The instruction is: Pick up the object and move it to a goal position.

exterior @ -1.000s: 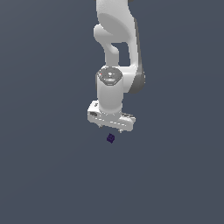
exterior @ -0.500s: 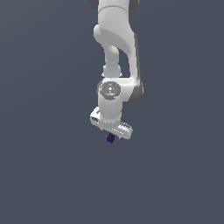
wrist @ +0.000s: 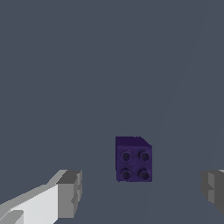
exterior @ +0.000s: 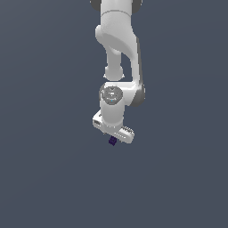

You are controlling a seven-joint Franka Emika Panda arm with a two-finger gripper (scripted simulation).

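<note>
**Mia:** What can't you see well here?

**Ben:** In the exterior view the white arm (exterior: 119,53) goes off the top edge, so its upper part is cut off. The gripper (exterior: 113,136) hides at most the top edge of the cube (exterior: 112,141). Nearly the whole tiny dark cube shows just under the gripper's body. I can't make out the fingers there at all.

**Mia:** And the wrist view?

**Ben:** There the two fingers (wrist: 69,192) are cut off by the edges. One grey pad shows on one side, and just a sliver of the other shows at the far edge.

**Mia:** What does the cube look like?

**Ben:** It is dark purple and very small next to the gripper. It looks dull, not shiny. One face has four little round bumps in a square, like a toy brick.

**Mia:** Where is it?

**Ben:** It sits on the flat grey floor (exterior: 49,178), right under the gripper. In the wrist view it lies between the two fingers, closer to one pad. It touches neither of them.

**Mia:** So is the gripper holding it?

**Ben:** No. The fingers are spread wide apart with nothing in them.

**Mia:** Any words or labels?

**Ben:** I can't read any writing on the cube or the arm.
</note>
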